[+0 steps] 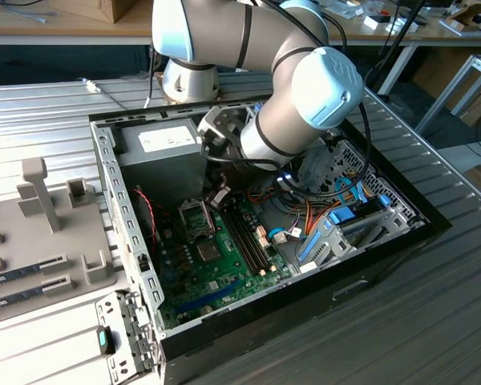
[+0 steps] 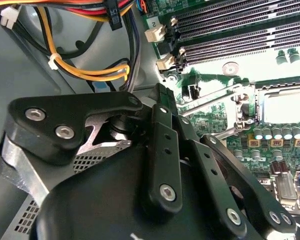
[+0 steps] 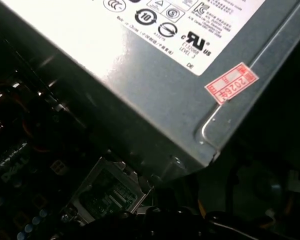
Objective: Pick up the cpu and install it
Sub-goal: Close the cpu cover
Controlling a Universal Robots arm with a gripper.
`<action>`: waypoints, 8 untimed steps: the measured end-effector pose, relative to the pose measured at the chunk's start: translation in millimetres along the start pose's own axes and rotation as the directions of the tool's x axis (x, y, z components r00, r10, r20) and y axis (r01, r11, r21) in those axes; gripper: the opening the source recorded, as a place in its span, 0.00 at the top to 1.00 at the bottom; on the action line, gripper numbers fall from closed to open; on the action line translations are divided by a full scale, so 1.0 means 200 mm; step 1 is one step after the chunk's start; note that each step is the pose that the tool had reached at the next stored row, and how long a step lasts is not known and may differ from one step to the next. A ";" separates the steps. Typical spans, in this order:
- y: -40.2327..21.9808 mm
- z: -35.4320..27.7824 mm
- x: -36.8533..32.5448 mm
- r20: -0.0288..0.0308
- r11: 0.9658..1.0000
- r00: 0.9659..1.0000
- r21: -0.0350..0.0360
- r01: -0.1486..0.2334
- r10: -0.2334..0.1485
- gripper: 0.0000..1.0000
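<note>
- One arm bends down from the case's [image 1: 111, 186] far edge in the exterior view, wrist tilted, gripper [image 1: 219, 197] hanging low over the motherboard [image 1: 224, 277] just beside the socket frame [image 1: 194, 216], near the power supply [image 1: 164, 140].
- The cpu cannot be made out there, so neither its place nor its facing can be told.
- In the second wrist view, the gripper's black linkages are close up, with the socket frame's lever [image 2: 217, 95] and empty memory slots [image 2: 240, 30] beyond. The jaws are closed.
- In the first wrist view, the power supply's labelled corner [image 3: 210, 135] overhangs the socket frame [image 3: 107, 192].
</note>
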State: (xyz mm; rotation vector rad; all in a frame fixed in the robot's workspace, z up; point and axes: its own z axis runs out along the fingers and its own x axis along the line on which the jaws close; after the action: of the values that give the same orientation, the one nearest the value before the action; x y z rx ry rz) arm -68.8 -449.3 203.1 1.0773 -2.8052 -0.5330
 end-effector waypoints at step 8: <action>0.008 -0.028 0.001 0.000 1.000 1.000 -0.002 0.004 -0.004 0.89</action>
State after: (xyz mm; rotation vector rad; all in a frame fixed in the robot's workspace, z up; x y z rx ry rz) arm -68.8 -450.0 208.9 1.0832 -2.8026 -0.5360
